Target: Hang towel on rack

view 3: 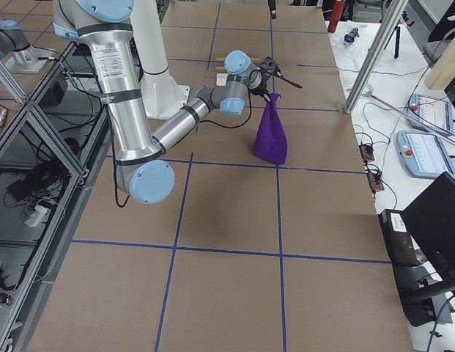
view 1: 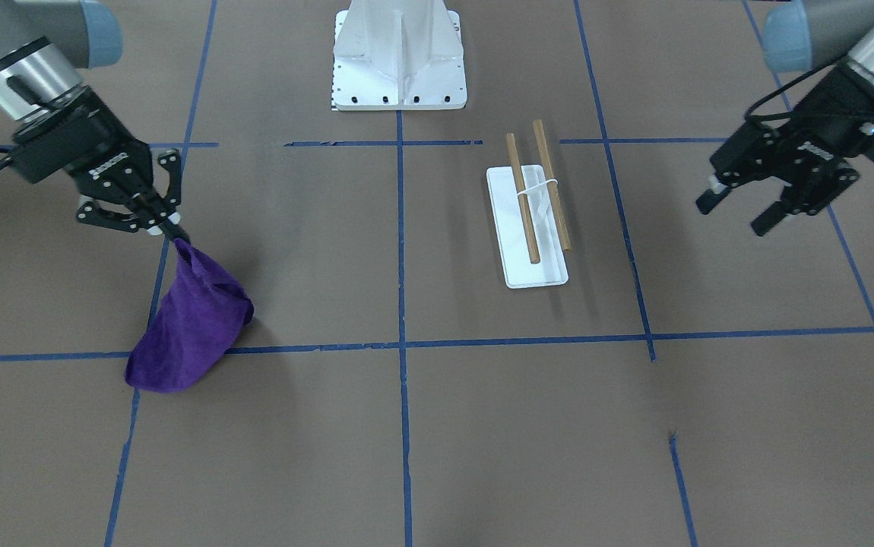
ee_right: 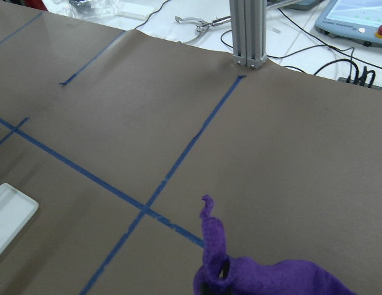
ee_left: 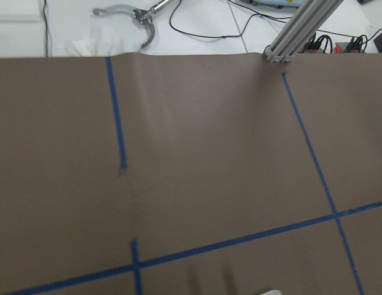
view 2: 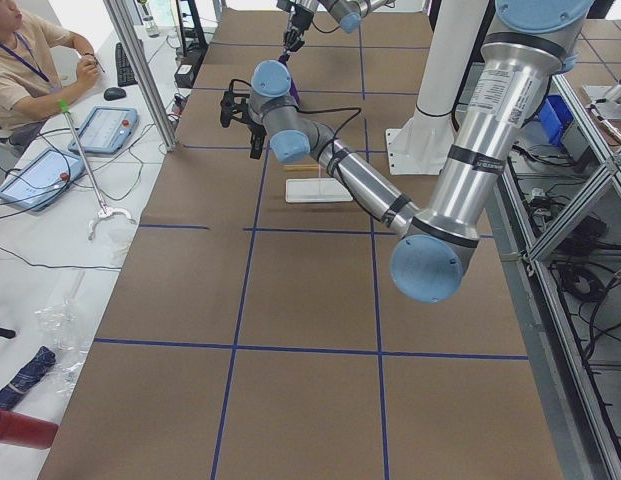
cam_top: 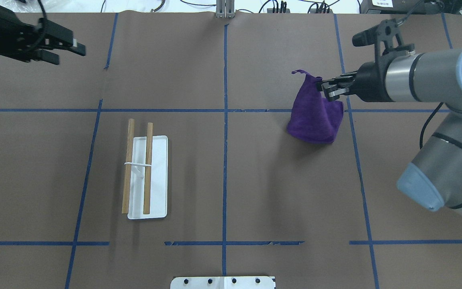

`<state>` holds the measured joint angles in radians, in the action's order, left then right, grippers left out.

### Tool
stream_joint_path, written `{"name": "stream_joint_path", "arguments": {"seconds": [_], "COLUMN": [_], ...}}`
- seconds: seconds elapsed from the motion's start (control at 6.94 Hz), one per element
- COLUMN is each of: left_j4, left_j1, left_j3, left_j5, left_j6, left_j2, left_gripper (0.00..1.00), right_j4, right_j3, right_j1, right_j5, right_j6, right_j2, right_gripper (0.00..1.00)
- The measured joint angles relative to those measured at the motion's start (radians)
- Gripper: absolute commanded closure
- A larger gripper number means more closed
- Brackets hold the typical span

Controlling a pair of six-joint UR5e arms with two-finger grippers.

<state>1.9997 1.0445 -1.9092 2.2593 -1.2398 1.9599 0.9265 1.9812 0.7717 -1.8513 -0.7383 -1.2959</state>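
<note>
The purple towel [view 1: 192, 330] hangs bunched from one corner, and its lower end seems to touch the table; it also shows in the overhead view [cam_top: 313, 118], the right side view [view 3: 271, 136] and the right wrist view [ee_right: 277, 276]. My right gripper [view 1: 173, 230] [cam_top: 328, 87] is shut on the towel's top corner. The rack [view 1: 534, 199] [cam_top: 147, 176], a white flat base with two wooden rods, stands on the table well away from the towel. My left gripper [view 1: 739, 213] [cam_top: 67, 54] is open and empty, raised beyond the rack on the side away from the towel.
The large white bolted pedestal [view 1: 399, 61] [cam_top: 223, 282] stands at the robot's edge of the table. Blue tape lines cross the brown table [cam_top: 255, 180]. An operator [view 2: 20, 70] sits beyond the table's far edge, with tablets and cables there.
</note>
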Motion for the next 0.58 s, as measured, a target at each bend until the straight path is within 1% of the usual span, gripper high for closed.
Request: {"name": "stream_joint_path", "arguments": {"seconds": [0.14, 0.29, 0.43, 0.58], "left_j4": [-0.068, -0.111, -0.129, -0.135], "left_j1": [-0.080, -0.134, -0.174, -0.215], "left_j3": [0.005, 0.019, 0.035, 0.054], "left_j5": [-0.081, -0.133, -0.167, -0.199], "left_j6": [-0.139, -0.236, -0.310, -0.380], "left_j2": [0.084, 0.151, 0.196, 0.235], "left_gripper": [0.22, 0.24, 0.32, 0.34], "right_j4": [0.000, 0.000, 0.002, 0.005], "right_j3": [0.024, 0.054, 0.073, 0.078], "right_j1": [-0.053, -0.110, -0.177, -0.231], "right_j5": [0.054, 0.108, 0.171, 0.218], "right_j6": [-0.011, -0.013, -0.010, 0.009], "right_j2": [0.019, 0.030, 0.046, 0.066], "right_gripper": [1.00, 1.00, 1.00, 1.00]}}
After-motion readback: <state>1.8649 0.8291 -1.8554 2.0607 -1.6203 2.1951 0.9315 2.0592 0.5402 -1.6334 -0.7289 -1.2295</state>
